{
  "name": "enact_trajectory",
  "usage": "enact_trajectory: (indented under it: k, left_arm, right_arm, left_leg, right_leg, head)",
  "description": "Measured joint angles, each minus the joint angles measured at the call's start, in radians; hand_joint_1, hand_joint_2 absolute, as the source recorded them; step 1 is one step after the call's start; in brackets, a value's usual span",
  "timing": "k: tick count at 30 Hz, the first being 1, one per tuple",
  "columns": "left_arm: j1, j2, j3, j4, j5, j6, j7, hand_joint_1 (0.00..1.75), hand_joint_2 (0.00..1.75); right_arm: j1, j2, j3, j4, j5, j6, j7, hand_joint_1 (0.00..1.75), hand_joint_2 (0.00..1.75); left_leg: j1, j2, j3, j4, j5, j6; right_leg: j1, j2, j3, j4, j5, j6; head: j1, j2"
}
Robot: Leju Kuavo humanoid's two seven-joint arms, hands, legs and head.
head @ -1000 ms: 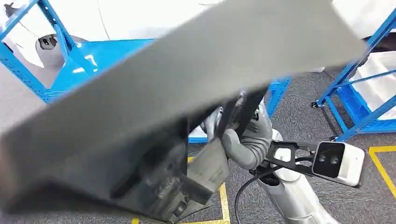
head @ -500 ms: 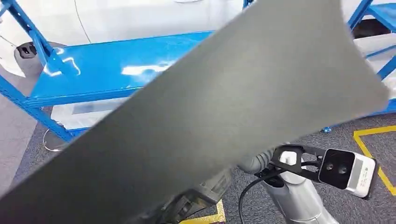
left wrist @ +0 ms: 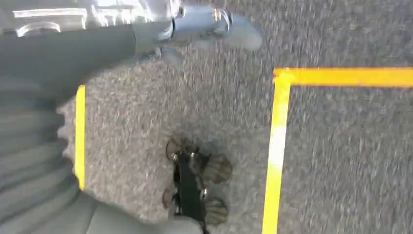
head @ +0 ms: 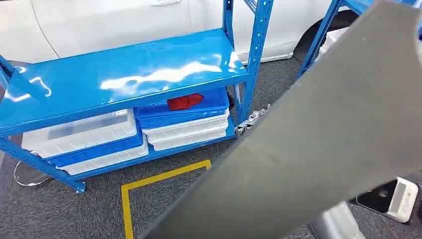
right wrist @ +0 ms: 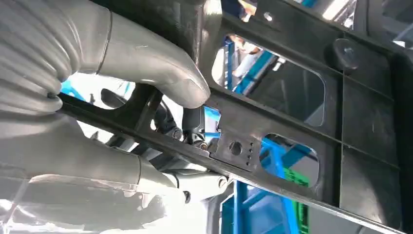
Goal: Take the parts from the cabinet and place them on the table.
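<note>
A large flat grey panel (head: 318, 149), the part being carried, slants across the right and near side of the head view, close to the camera and tilted up toward the far right. In the right wrist view the right hand (right wrist: 97, 97) grips the black ribbed frame on the panel's underside (right wrist: 302, 112), its thick grey thumb (right wrist: 160, 73) pressed over a bar of the frame beside a rectangular opening.

The left hand (left wrist: 44, 161) shows at the edge of the left wrist view as a grey ribbed cover above grey carpet with yellow floor tape (left wrist: 277, 146); whether its fingers are apart or together cannot be told.

On the far left stands a blue metal rack (head: 129, 74) with a glossy bare top shelf. Its lower shelf holds stacked white and blue bins (head: 184, 124), and something red (head: 185, 101) lies in the top blue bin. Yellow tape (head: 149, 181) marks the carpet in front. A white car body (head: 99, 20) stands behind the rack.
</note>
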Motion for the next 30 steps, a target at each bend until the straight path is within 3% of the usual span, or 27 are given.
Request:
enact_trajectory:
  k: [1, 2, 4, 5, 6, 8, 9, 10, 14, 15, 16, 17, 19, 20, 21, 22, 23, 24, 25, 26, 28, 29, 30]
  left_arm:
    - [0.001, -0.004, 0.002, 0.0, 0.0, 0.011, 0.007, 0.0, 1.75]
    - [0.004, -0.006, 0.005, 0.0, -0.001, 0.018, 0.012, 0.0, 1.75]
    - [0.008, -0.011, 0.008, 0.0, -0.006, 0.023, 0.018, 0.0, 1.75]
    - [0.01, -0.012, 0.008, 0.0, -0.012, 0.022, 0.018, 0.0, 1.75]
    - [0.011, -0.015, 0.008, 0.0, -0.018, 0.019, 0.019, 0.0, 1.75]
    - [0.011, -0.023, 0.007, 0.0, -0.029, 0.015, 0.024, 0.0, 1.75]
    - [0.011, -0.025, 0.006, 0.0, -0.037, 0.01, 0.025, 0.0, 1.75]
    - [0.01, -0.025, 0.004, 0.0, -0.043, 0.005, 0.026, 0.0, 1.75]
    - [0.007, -0.027, -0.006, 0.0, -0.055, 0.002, 0.026, 0.0, 1.75]
    - [0.006, -0.027, -0.008, 0.0, -0.055, 0.0, 0.024, 0.0, 1.75]
    - [0.006, -0.029, -0.01, 0.0, -0.055, -0.001, 0.019, 0.0, 1.75]
    - [0.009, -0.032, -0.011, 0.0, -0.055, -0.001, 0.016, 0.0, 1.75]
    - [0.013, -0.034, -0.012, 0.0, -0.055, -0.002, 0.013, 0.0, 1.75]
    - [0.015, -0.035, -0.013, 0.0, -0.057, -0.006, 0.01, 0.0, 1.75]
    - [0.015, -0.035, -0.014, 0.0, -0.059, -0.009, 0.008, 0.0, 1.75]
    - [0.015, -0.035, -0.016, 0.0, -0.063, -0.014, 0.007, 0.0, 1.75]
    - [0.014, -0.035, -0.018, 0.0, -0.065, -0.017, 0.004, 0.0, 1.75]
    - [0.013, -0.035, -0.019, 0.0, -0.068, -0.019, 0.002, 0.0, 1.75]
    - [0.013, -0.035, -0.019, 0.0, -0.07, -0.022, 0.001, 0.0, 1.75]
    - [0.013, -0.035, -0.02, 0.0, -0.074, -0.027, -0.003, 0.0, 1.75]
    - [0.013, -0.035, -0.021, 0.0, -0.076, -0.029, -0.004, 0.0, 1.75]
    - [0.011, -0.034, -0.021, 0.0, -0.076, -0.029, -0.005, 0.0, 1.75]
    - [0.008, -0.034, -0.021, 0.0, -0.076, -0.029, -0.005, 0.0, 1.75]
  right_arm:
    - [0.006, -0.006, 0.0, -0.006, 0.004, -0.004, -0.003, 1.75, 1.75]
    - [0.015, -0.01, 0.0, -0.008, 0.012, -0.009, -0.007, 1.75, 1.75]
    - [0.056, -0.022, 0.0, -0.015, 0.042, -0.023, -0.018, 1.75, 1.75]
    - [0.082, -0.027, -0.001, -0.021, 0.058, -0.028, -0.021, 1.75, 1.75]
    - [0.109, -0.032, -0.002, -0.03, 0.076, -0.031, -0.024, 1.75, 1.75]
    - [0.15, -0.045, -0.008, -0.051, 0.098, -0.032, -0.024, 1.75, 1.75]
    - [0.163, -0.048, -0.013, -0.059, 0.1, -0.03, -0.026, 1.75, 1.75]
    - [0.175, -0.049, -0.022, -0.067, 0.1, -0.027, -0.027, 1.75, 1.75]
    - [0.22, -0.05, -0.055, -0.09, 0.114, -0.004, -0.027, 1.75, 1.75]
    - [0.232, -0.05, -0.06, -0.097, 0.124, 0.002, -0.027, 1.75, 1.75]
    - [0.242, -0.048, -0.063, -0.105, 0.139, 0.006, -0.027, 1.75, 1.75]
    - [0.253, -0.042, -0.063, -0.112, 0.154, 0.01, -0.027, 1.75, 1.75]
    - [0.276, -0.032, -0.062, -0.12, 0.169, 0.014, -0.027, 1.75, 1.75]
    - [0.286, -0.03, -0.062, -0.122, 0.178, 0.018, -0.027, 1.75, 1.75]
    - [0.294, -0.028, -0.062, -0.125, 0.185, 0.019, -0.027, 1.75, 1.75]
    - [0.298, -0.027, -0.063, -0.128, 0.186, 0.019, -0.027, 1.75, 1.75]
    - [0.299, -0.024, -0.064, -0.134, 0.186, 0.02, -0.027, 1.75, 1.75]
    - [0.299, -0.02, -0.067, -0.14, 0.186, 0.02, -0.027, 1.75, 1.75]
    - [0.3, -0.017, -0.073, -0.147, 0.185, 0.02, -0.027, 1.75, 1.75]
    - [0.299, -0.013, -0.078, -0.152, 0.184, 0.021, -0.027, 1.75, 1.75]
    - [0.301, -0.007, -0.085, -0.159, 0.183, 0.02, -0.027, 1.75, 1.75]
    - [0.3, -0.004, -0.089, -0.165, 0.183, 0.018, -0.027, 1.75, 1.75]
    - [0.294, -0.002, -0.09, -0.171, 0.184, 0.012, -0.027, 1.75, 1.75]
  left_leg:
    - [-0.003, 0.009, 0.003, -0.011, 0.006, 0.009]
    - [-0.005, 0.025, 0.001, -0.011, 0.007, 0.011]
    - [-0.007, 0.053, -0.003, -0.01, 0.005, 0.013]
    - [-0.008, 0.066, -0.005, -0.008, 0.005, 0.013]
    - [-0.008, 0.077, -0.006, -0.005, 0.003, 0.012]
    - [-0.008, 0.099, -0.008, 0.007, -0.005, 0.007]
    - [-0.009, 0.109, -0.009, 0.017, -0.012, 0.002]
    - [-0.018, 0.115, -0.011, 0.025, -0.02, -0.005]
    - [-0.016, 0.147, -0.005, 0.032, -0.026, -0.024]
    - [-0.01, 0.123, -0.008, 0.039, -0.038, -0.034]
    - [-0.007, 0.082, -0.018, 0.069, -0.068, -0.039]
    - [-0.005, 0.059, -0.046, 0.138, -0.114, -0.043]
    - [-0.003, 0.047, -0.119, 0.308, -0.19, -0.048]
    - [-0.003, 0.047, -0.139, 0.355, -0.198, -0.048]
    - [-0.002, 0.047, -0.135, 0.347, -0.18, -0.047]
    - [-0.002, 0.045, -0.11, 0.296, -0.143, -0.044]
    - [-0.002, 0.037, -0.064, 0.2, -0.091, -0.039]
    - [-0.001, 0.013, -0.016, 0.1, -0.044, -0.032]
    - [0.0, -0.038, 0.008, 0.044, -0.041, -0.024]
    - [0.0, -0.039, 0.014, 0.022, -0.044, -0.023]
    - [-0.006, -0.022, 0.01, 0.027, -0.045, -0.019]
    - [-0.008, -0.013, 0.012, 0.023, -0.04, -0.013]
    - [0.005, 0.001, 0.02, 0.001, -0.025, -0.002]
  right_leg:
    - [0.008, -0.051, -0.021, 0.038, -0.036, 0.001]
    - [0.007, -0.072, -0.055, 0.108, -0.079, 0.004]
    - [0.005, -0.082, -0.12, 0.252, -0.142, 0.011]
    - [0.003, -0.083, -0.131, 0.283, -0.146, 0.014]
    - [0.002, -0.085, -0.116, 0.262, -0.126, 0.017]
    - [0.0, -0.103, -0.019, 0.101, -0.052, 0.017]
    - [0.002, -0.136, 0.036, 0.009, -0.026, 0.014]
    - [0.01, -0.17, 0.042, -0.002, -0.046, -0.002]
    - [0.009, -0.125, 0.034, -0.008, -0.034, -0.02]
    - [0.002, -0.118, 0.035, -0.011, -0.03, -0.027]
    - [0.0, -0.11, 0.033, -0.011, -0.028, -0.03]
    - [0.0, -0.102, 0.031, -0.011, -0.026, -0.033]
    - [0.002, -0.08, 0.026, -0.011, -0.024, -0.036]
    - [0.002, -0.068, 0.024, -0.011, -0.022, -0.035]
    - [0.002, -0.055, 0.024, -0.011, -0.021, -0.034]
    - [0.002, -0.042, 0.024, -0.01, -0.02, -0.032]
    - [0.002, -0.028, 0.025, -0.01, -0.018, -0.03]
    - [0.001, -0.015, 0.027, -0.01, -0.016, -0.027]
    - [0.0, -0.007, 0.025, -0.011, -0.013, -0.022]
    - [0.003, 0.006, 0.019, -0.008, -0.011, -0.016]
    - [-0.005, 0.025, 0.012, -0.013, -0.001, -0.002]
    - [-0.006, 0.036, 0.011, -0.02, 0.005, 0.008]
    - [-0.003, 0.034, 0.009, -0.017, 0.004, 0.013]
  head:
    - [0.006, 0.0]
    - [0.006, 0.0]
    - [0.007, 0.0]
    - [0.007, 0.0]
    - [0.007, 0.0]
    - [0.007, 0.0]
    - [0.007, 0.0]
    - [0.007, 0.0]
    - [0.006, 0.0]
    - [0.006, 0.0]
    - [0.005, 0.0]
    - [0.005, 0.0]
    - [0.005, 0.0]
    - [0.005, 0.0]
    - [0.005, 0.0]
    - [0.005, 0.0]
    - [0.005, 0.0]
    - [0.005, 0.0]
    - [0.005, 0.0]
    - [0.007, 0.0]
    - [0.006, 0.0]
    - [0.005, 0.0]
    - [0.007, 0.0]
